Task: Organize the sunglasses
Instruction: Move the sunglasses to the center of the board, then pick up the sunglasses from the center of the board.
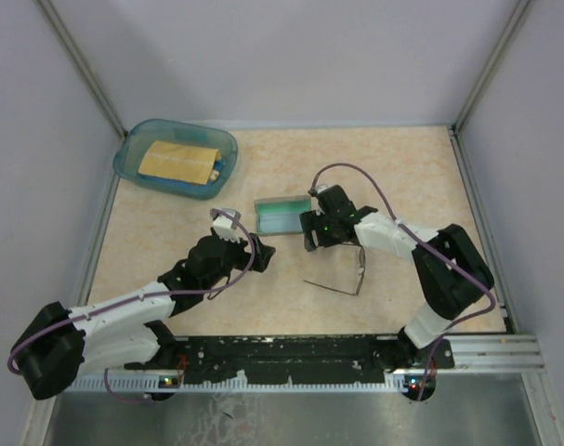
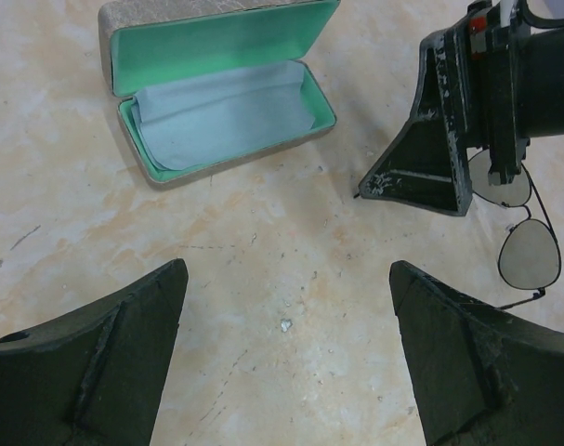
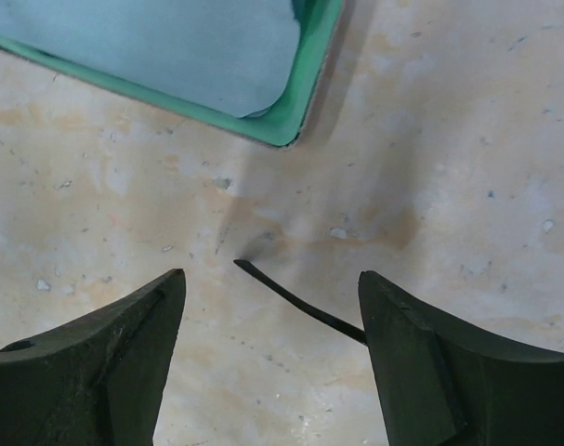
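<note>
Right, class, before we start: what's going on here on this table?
Two robot arms are tidying the sunglasses. The right tool is open, low over the table, with one temple arm of the sunglasses lying between its fingers, not gripped. The case lies open just beyond, a blue cloth inside it. The left tool is open too, hovering nearby and holding nothing.

**Wire-framed sunglasses on the right half of the surface**

The sunglasses (image 2: 530, 257) are a thin, dark wire-framed pair with rounded, lightly tinted lenses and slim temple arms. They rest on the pale, mottled surface (image 1: 402, 177), right of centre, with the temple arms apparently spread open. One temple arm (image 3: 295, 297) is a thin dark line whose tip lies between the parted fingers of the right end effector (image 3: 270, 275).
</note>
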Controlling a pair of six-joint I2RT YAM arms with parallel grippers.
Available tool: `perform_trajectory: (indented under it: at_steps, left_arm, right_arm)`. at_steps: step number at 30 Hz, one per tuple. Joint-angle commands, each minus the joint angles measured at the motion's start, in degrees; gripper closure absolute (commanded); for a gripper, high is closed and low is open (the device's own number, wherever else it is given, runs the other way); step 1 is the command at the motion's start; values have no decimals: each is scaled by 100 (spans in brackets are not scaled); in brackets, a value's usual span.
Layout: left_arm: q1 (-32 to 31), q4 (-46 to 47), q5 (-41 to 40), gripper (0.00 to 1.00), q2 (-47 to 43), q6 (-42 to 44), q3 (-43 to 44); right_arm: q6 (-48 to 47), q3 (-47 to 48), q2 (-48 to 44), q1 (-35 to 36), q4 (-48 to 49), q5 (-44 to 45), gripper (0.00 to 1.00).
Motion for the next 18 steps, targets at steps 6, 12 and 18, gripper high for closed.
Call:
perform_trajectory:
  at_steps: [6,12,18]
  left_arm:
    - [-16,73,-42,5,-132,84,129]
    - [-30,68,-19,5,-144,61,121]
    - [-52,90,76,5,11,100,184]
  right_arm:
    - [153,-278,-428,458,80,76,25]
    - [241,-350,-881,544,61,314,25]
    - [556,-225,-1716,545,-130,1143,25]
